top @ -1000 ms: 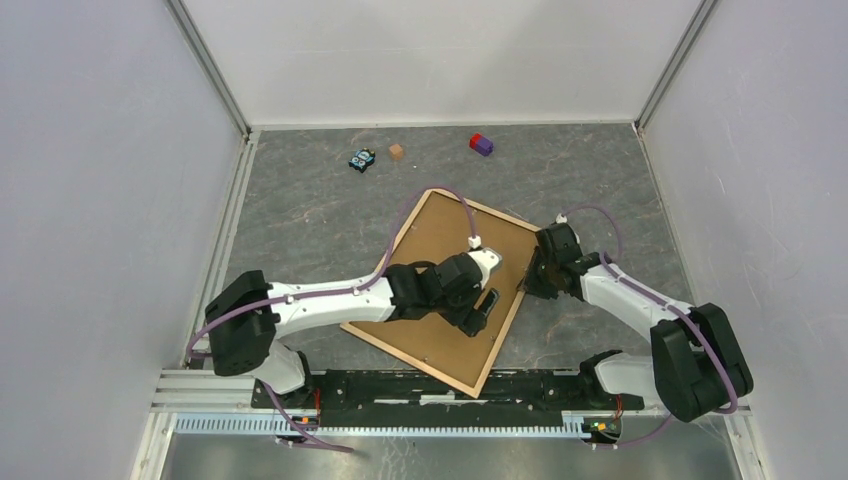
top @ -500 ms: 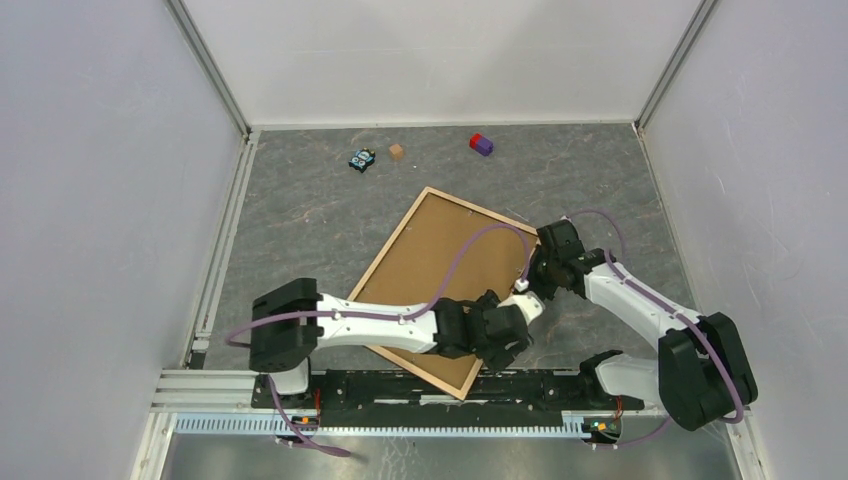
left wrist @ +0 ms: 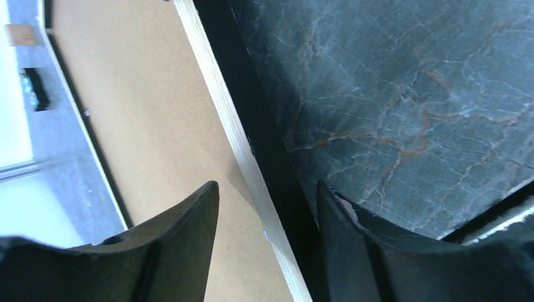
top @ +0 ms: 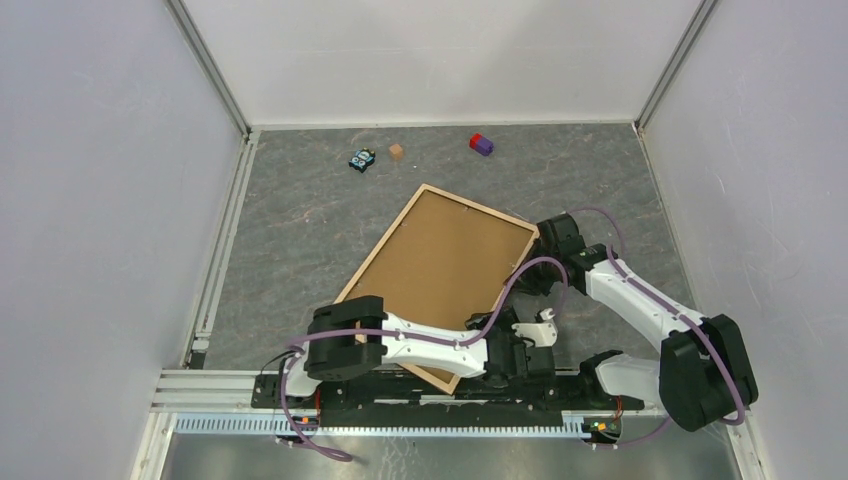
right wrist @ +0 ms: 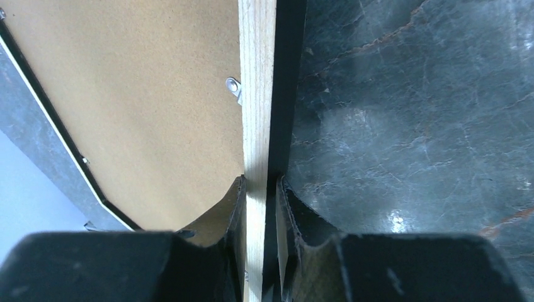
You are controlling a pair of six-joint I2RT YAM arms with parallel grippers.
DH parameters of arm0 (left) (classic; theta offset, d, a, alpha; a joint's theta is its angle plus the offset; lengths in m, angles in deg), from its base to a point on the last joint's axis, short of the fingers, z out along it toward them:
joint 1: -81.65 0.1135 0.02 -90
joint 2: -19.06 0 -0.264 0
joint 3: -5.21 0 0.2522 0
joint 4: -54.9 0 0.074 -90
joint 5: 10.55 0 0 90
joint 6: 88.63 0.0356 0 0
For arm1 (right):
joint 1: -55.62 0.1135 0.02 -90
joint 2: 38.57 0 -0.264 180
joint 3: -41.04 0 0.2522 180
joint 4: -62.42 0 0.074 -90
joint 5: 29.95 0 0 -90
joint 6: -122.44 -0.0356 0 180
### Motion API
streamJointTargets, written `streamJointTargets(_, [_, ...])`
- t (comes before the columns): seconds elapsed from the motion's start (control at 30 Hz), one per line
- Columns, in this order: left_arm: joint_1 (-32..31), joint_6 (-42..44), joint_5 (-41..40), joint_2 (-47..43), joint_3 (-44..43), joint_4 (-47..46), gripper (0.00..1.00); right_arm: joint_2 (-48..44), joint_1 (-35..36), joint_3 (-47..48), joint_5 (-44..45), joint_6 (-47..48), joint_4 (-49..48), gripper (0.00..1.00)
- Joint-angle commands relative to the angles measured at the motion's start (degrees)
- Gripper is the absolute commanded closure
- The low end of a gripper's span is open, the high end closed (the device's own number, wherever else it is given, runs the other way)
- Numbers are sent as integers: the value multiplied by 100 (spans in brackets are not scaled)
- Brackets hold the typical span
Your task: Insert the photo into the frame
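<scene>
The frame (top: 480, 208) lies slanted mid-table, its light wood rail around a brown backing board (top: 440, 265). The photo is hidden. My right gripper (top: 535, 265) is shut on the frame's right rail. In the right wrist view that rail (right wrist: 255, 75) runs straight between the right gripper's (right wrist: 259, 179) pinching fingers. My left gripper (top: 505, 355) is low by the frame's near right corner. In the left wrist view it (left wrist: 264, 189) stands open astride the rail (left wrist: 227, 113), one finger over the backing board (left wrist: 138, 113), the other on the table side.
A toy car (top: 362, 159), a small wooden cube (top: 397, 152) and a red and purple block (top: 481, 144) lie near the back wall. A metal clip (right wrist: 233, 87) sits on the board beside the rail. The arms' mounting rail (top: 430, 400) runs along the near edge.
My left arm has turned and come down slightly by the frame's near right corner, its jaws a little narrower. The frame has shifted slightly. The right gripper still holds the rail.
</scene>
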Motion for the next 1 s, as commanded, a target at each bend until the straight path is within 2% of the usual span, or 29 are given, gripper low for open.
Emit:
streamJointTargets(0.0, [-62, 562, -996, 294, -370, 588, 40, -207, 28, 252, -298, -261, -299, 100])
streamJointTargets(0.23, [-105, 763, -1392, 128, -383, 606, 70, -363, 24, 316, -250, -47, -383, 100])
streamJointTargets(0.27, [-108, 810, -1449, 29, -364, 579, 74, -400, 22, 364, -205, 74, -378, 96])
streamJointTargets(0.3, [-111, 870, -1511, -56, -348, 557, 79, -429, 20, 401, -177, 200, -400, 87])
streamJointTargets(0.43, [-108, 985, -1709, -523, -354, 529, 95, -843, 21, 400, -147, 609, -812, 40])
streamJointTargets(0.53, [-109, 1082, -1756, -791, -451, 529, 98, -1174, 4, 655, 79, 924, -852, 10])
streamJointTargets(0.57, [-110, 1129, -1764, -867, -496, 533, 98, -1252, 2, 816, 251, 1114, -742, 5])
streamJointTargets(0.6, [-104, 1190, -1759, -922, -547, 537, 98, -1324, 3, 1083, 445, 1297, -559, 2])
streamJointTargets(0.83, [-96, 1360, -1685, -1176, -1502, 1038, 98, -1618, -5, 3312, 2690, 2611, 1141, 2])
streamJointTargets(0.97, [18, 1426, -1463, -1169, -2382, 1429, 98, -2231, -9, 3767, 3746, 2793, 1268, 2])
